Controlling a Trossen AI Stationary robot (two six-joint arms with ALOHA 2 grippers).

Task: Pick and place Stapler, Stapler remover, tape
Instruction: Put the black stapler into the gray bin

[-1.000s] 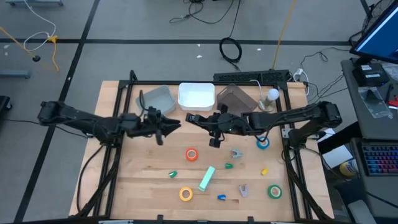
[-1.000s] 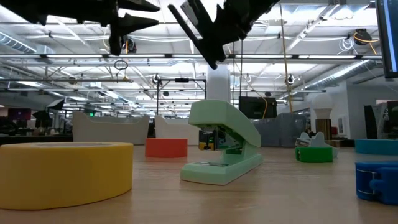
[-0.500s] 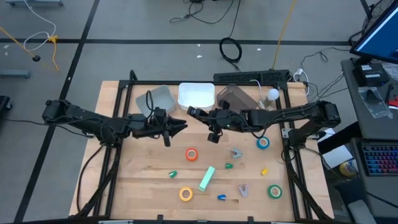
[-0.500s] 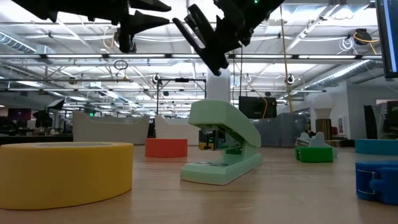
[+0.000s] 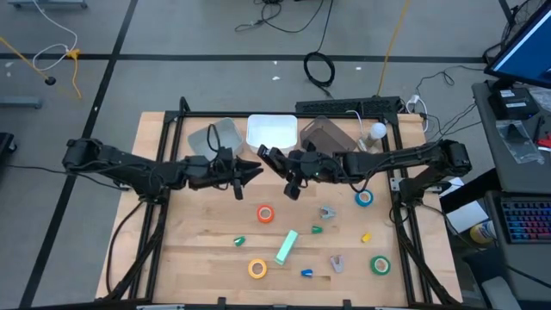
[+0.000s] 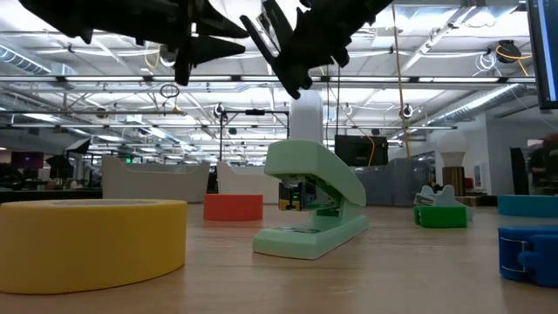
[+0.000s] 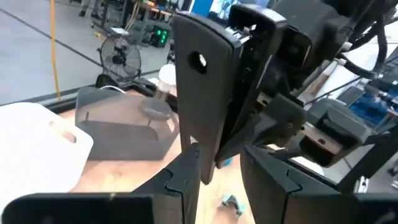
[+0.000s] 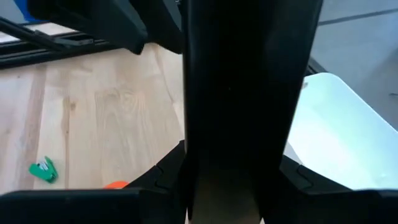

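My right gripper (image 5: 291, 165) hangs over the middle of the table, shut on a long black stapler (image 5: 277, 161). My left gripper (image 5: 256, 169) points level at it from the table's left, fingers apart. In the left wrist view the black stapler's lower end (image 7: 206, 167) shows at the gap between them; whether they touch it I cannot tell. A mint-green stapler (image 5: 287, 245) lies on its base on the table. Round it lie orange (image 5: 265, 213), yellow (image 5: 257, 269), blue (image 5: 364, 198) and green (image 5: 380, 264) tape rolls and small staple removers (image 5: 327, 211). My right gripper pinches the black stapler (image 8: 249, 93) between its two fingers (image 8: 163, 175), which show on either side of it. The fingers come from the table's right, slanting a little downward. The stapler is lifted clear of the table and slants, one end toward my left gripper.
Three bins stand along the far edge: a grey one (image 5: 219, 136), a white one (image 5: 272, 132) and a dark one (image 5: 323, 135). A black frame (image 5: 164, 146) borders the wooden table. Both arms meet above the table's middle, high over the things on it.
My left gripper has gone toward the table's right, closer to the black stapler and my right gripper. My right gripper has stayed in place and rolled a little, turning the held stapler with it.
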